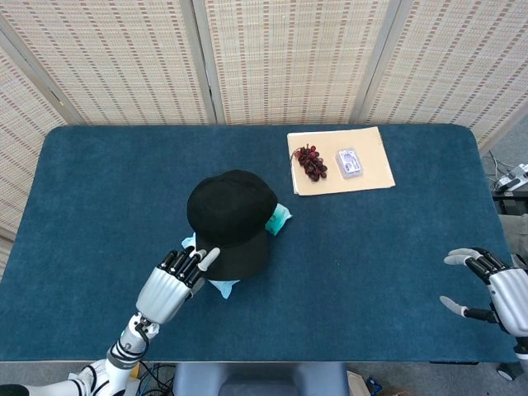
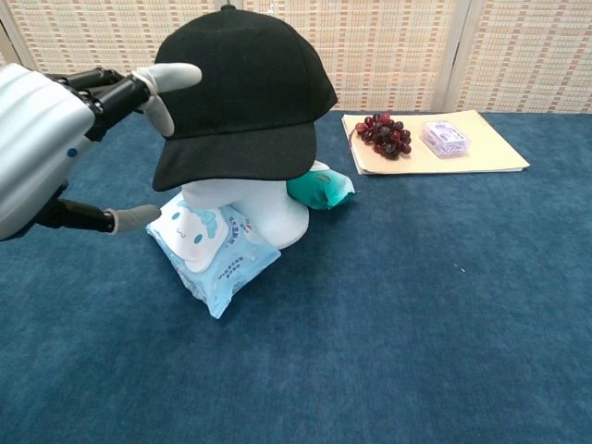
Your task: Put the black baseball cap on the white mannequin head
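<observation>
**Cap seated on the head, left hand just off the brim**

The left hand (image 2: 42,153) is open and holds nothing: its fingers (image 2: 166,76) are spread, with the tips level with the cap's crown and close beside it in the chest view. Whether a tip touches the fabric I cannot tell. The thumb points low toward the blue packet (image 2: 213,245).

From this hand the cap (image 2: 242,92) lies forward and toward the robot's right. It sits on the mannequin head (image 2: 250,208), crown up, and covers most of it, so only the white lower part shows. The cap's long axis runs from crown to brim, and the brim points back toward the robot, slightly to the left-hand side.

The right hand (image 1: 493,289) is also open and empty, fingers apart, at the table's near right corner, well apart from the cap. The left is by far the nearer, so any last nudge to square the cap would likely fall to it.

No writing can be read anywhere. The packet beside the mannequin head bears a cartoon face; its small print is too fine to make out. The cap shows no logo.
</observation>
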Tool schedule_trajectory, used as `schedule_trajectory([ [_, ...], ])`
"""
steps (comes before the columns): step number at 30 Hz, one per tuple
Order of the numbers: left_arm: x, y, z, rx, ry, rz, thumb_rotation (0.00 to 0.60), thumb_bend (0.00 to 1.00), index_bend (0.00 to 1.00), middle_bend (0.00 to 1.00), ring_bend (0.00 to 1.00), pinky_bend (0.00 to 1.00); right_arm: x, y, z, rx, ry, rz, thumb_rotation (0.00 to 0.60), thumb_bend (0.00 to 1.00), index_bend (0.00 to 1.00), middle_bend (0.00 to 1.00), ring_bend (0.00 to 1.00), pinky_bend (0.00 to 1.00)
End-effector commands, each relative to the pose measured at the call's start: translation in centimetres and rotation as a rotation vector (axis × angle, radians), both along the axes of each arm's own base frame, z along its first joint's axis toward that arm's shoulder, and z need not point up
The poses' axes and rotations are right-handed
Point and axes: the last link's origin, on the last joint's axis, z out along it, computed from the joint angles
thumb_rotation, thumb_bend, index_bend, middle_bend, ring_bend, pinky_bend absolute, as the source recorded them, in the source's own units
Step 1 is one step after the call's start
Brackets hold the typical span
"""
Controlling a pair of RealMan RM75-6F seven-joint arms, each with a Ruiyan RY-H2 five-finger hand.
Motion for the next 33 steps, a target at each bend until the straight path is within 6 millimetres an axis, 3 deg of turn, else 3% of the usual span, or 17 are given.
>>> schedule_trajectory([
  [1, -0.6, -0.1, 0.4, 0.005, -0.014, 0.023, 0.6, 0.06, 0.05, 0.39, 0.33, 0.51, 0.0, 0.0, 0.0, 0.0, 0.001, -0.001, 0.6, 0.04, 0.35, 0.32, 0.26, 0.43],
  [8, -2.8, -1.1, 1.8, 0.012, -0.004, 0.082, 0.6, 0.07, 0.05, 0.39, 0.33, 0.49, 0.1, -0.1, -0.3, 0.006, 0.009, 0.0, 0.6, 0.04, 0.35, 0.32, 0.26, 0.43],
  [19, -6.4, -2.1, 5.5, 0.06, -0.053, 0.235, 0.6, 0.07, 0.06, 0.38, 0.32, 0.47, 0.3, -0.2, -1.0, 0.016, 0.036, -0.003, 0.6, 0.04, 0.35, 0.32, 0.26, 0.43],
  [27, -8.5, -3.2, 7.9, 0.094, -0.09, 0.263, 0.6, 0.07, 0.17, 0.38, 0.33, 0.47, 0.5, -0.2, -1.3, 0.011, 0.055, -0.008, 0.6, 0.04, 0.35, 0.32, 0.26, 0.43],
  [33, -10.2, -3.7, 9.7, -0.026, -0.049, 0.279, 0.6, 0.07, 0.21, 0.39, 0.33, 0.47, 0.6, -0.3, -1.8, 0.021, 0.073, -0.012, 0.6, 0.04, 0.35, 0.32, 0.26, 0.43],
])
